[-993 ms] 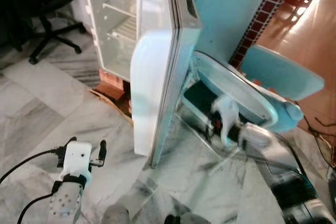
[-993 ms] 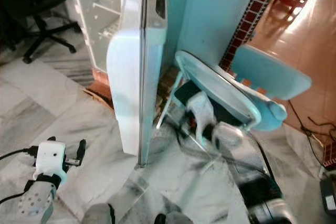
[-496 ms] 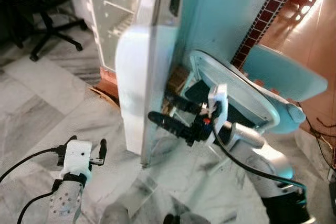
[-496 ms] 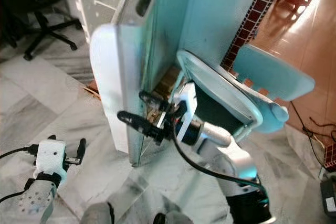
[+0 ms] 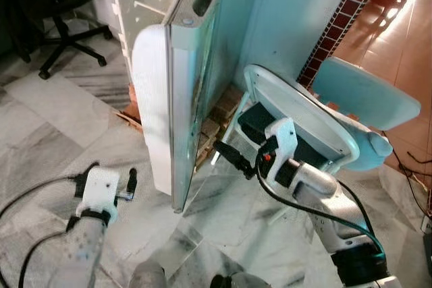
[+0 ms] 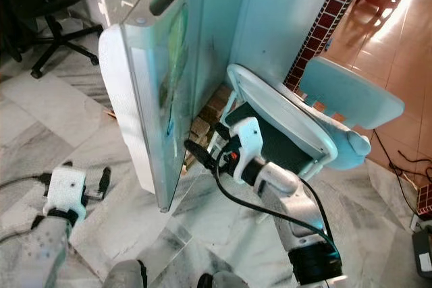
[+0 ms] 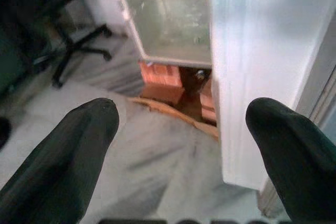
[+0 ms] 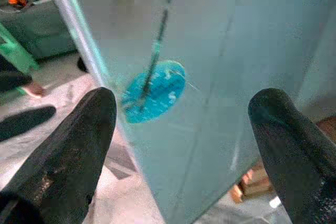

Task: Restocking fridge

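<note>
On the marble floor [image 5: 54, 126] stands the pale blue fridge [image 5: 270, 25], its door [image 5: 192, 92] swung partly open, bricks [image 5: 216, 116] under its base. Just beside the door's outer face hovers the right gripper [image 5: 233, 156], fingers spread, grasping nothing. Low near the door's inner edge hangs the left gripper [image 5: 111, 183], fingers likewise apart and empty. A blue folding chair [image 5: 337, 119] leans against the fridge side.

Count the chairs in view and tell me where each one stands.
2. A black office chair stands on the marble floor left of the open fridge; a light blue plastic chair stands right of the fridge door, behind the right hand.
</note>
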### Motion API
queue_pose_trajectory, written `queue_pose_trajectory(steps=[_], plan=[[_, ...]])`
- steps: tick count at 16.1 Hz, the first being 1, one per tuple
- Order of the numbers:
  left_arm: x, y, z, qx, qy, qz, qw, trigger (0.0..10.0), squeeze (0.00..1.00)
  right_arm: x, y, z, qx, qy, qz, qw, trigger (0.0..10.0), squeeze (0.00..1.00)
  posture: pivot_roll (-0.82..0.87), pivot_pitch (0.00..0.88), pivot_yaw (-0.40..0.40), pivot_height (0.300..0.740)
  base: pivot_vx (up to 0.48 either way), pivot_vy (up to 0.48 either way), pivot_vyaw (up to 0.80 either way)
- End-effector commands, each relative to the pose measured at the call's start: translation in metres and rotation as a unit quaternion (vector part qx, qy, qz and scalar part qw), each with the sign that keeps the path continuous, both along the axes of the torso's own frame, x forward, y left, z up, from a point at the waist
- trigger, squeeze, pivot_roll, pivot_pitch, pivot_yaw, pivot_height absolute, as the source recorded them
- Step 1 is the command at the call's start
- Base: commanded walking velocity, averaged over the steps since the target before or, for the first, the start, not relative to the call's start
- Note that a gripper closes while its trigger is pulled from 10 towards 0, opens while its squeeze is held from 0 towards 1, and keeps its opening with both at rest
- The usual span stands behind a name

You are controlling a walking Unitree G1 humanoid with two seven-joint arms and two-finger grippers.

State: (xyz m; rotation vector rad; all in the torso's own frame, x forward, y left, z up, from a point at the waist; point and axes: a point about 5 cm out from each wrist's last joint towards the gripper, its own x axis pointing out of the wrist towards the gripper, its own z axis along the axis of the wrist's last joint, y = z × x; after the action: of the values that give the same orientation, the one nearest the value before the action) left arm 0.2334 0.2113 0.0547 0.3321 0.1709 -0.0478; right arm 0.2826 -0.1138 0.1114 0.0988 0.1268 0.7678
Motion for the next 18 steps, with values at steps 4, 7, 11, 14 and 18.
queue_pose_trajectory(steps=[4, 7, 11, 14, 18], plan=[[0.034, -0.018, -0.007, 0.022, 0.048, -0.117, 0.992, 10.0, 0.0, 0.0, -0.001, 0.005, 0.003, -0.031, -0.026, 0.999, 10.0, 0.0, 0.14, 0.1, -0.115, 0.74, 0.0, 0.0, 0.0], [0.068, -0.011, -0.001, 0.055, 0.065, -0.116, 0.99, 10.0, 0.0, -0.002, 0.001, 0.005, -0.002, -0.045, -0.023, 0.999, 10.0, 0.0, 0.12, 0.086, -0.112, 0.74, 0.0, 0.0, 0.0], [0.075, 0.085, 0.023, 0.118, 0.041, 0.104, 0.987, 10.0, 0.0, -0.005, -0.003, -0.001, -0.009, -0.045, -0.032, 0.998, 10.0, 0.0, 0.11, 0.09, -0.108, 0.74, 0.0, 0.0, 0.0], [0.055, 0.134, 0.029, 0.112, 0.04, 0.203, 0.972, 10.0, 0.0, -0.008, 0.0, -0.007, -0.018, -0.044, -0.026, 0.999, 10.0, 0.0, 0.13, 0.1, -0.113, 0.74, 0.0, 0.0, 0.0], [0.044, 0.106, 0.013, -0.002, -0.015, 0.168, 0.986, 10.0, 0.0, 0.009, -0.001, -0.005, -0.036, -0.053, -0.084, 0.994, 10.0, 0.0, 0.14, 0.109, -0.109, 0.74, 0.0, 0.0, 0.0]])
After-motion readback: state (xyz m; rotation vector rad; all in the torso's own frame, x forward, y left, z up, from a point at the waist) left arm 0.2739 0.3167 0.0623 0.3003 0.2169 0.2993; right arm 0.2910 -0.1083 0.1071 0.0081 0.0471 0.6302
